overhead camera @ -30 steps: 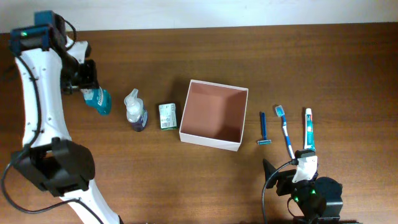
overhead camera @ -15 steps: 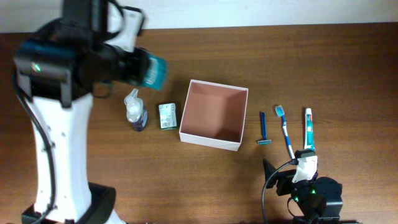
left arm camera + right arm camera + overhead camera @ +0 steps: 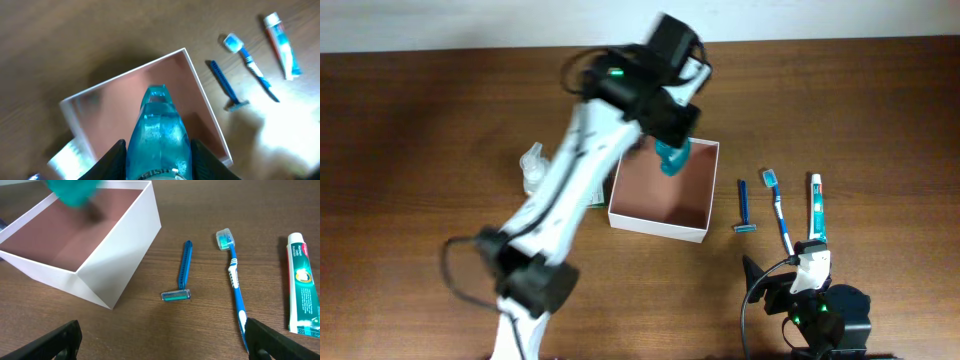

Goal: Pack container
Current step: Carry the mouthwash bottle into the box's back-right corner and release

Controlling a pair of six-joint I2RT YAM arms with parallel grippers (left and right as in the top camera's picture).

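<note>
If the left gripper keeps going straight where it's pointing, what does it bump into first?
The left gripper points down into the container, so the teal bottle it grips would probably touch the box's bare floor first. Height is hard to judge.

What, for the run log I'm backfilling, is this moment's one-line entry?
left pincer: shut on teal bottle, over container | right pincer: open | razor, toothbrush, toothpaste: on table

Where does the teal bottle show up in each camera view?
Overhead: teal bottle at upper centre, over the container's far side.
Left wrist: bottom centre, clamped in the left gripper.
Right wrist: a blur at top left.
Shared landmark: the container under it in every view.
</note>
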